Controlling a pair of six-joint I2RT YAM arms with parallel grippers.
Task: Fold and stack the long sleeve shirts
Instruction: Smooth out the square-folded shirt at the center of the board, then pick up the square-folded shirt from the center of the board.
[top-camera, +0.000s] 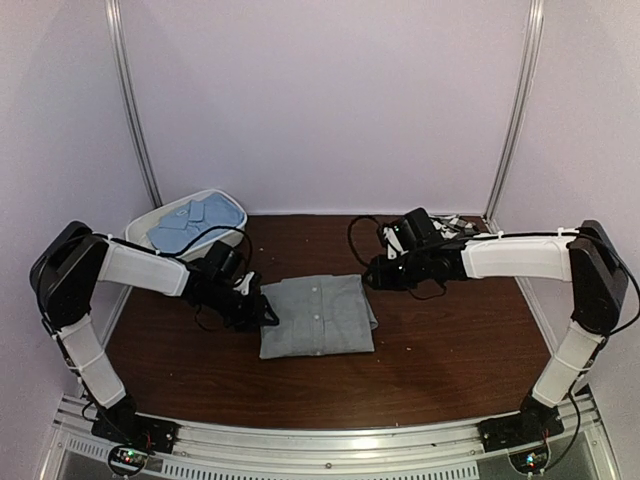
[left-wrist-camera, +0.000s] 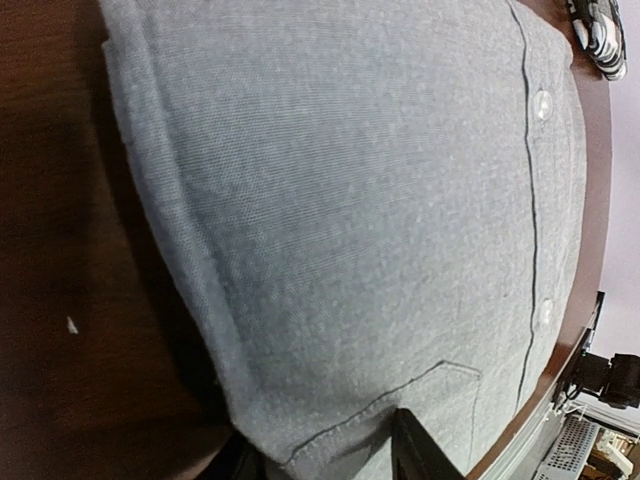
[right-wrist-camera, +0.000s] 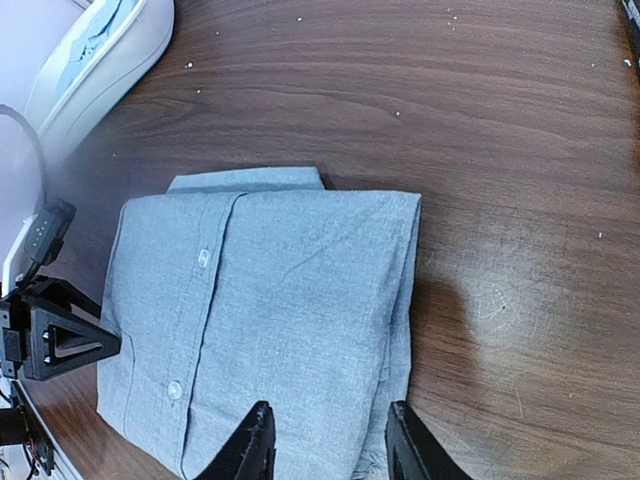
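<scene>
Squarely in the middle of the table (top-camera: 450, 345), the grey shirt (top-camera: 318, 318) is laid folded into a near-square, its button row run from the far edge to the near edge (which end carries the collar cannot be told). The left gripper (top-camera: 263, 311) is set at its left edge, jaws parted about halfway over the cloth with nothing seen clamped. The right gripper (top-camera: 375, 274) is held above the far right corner, jaws likewise apart and empty. A chest pocket (left-wrist-camera: 400, 400) is shown only by the left wrist view, where the checked shirt (left-wrist-camera: 600, 35) is glimpsed past the grey one; from above it is largely hidden behind the right arm. The light blue shirt (top-camera: 190, 222) is seen heaped in a white tub (top-camera: 240, 218) at the far left.
</scene>
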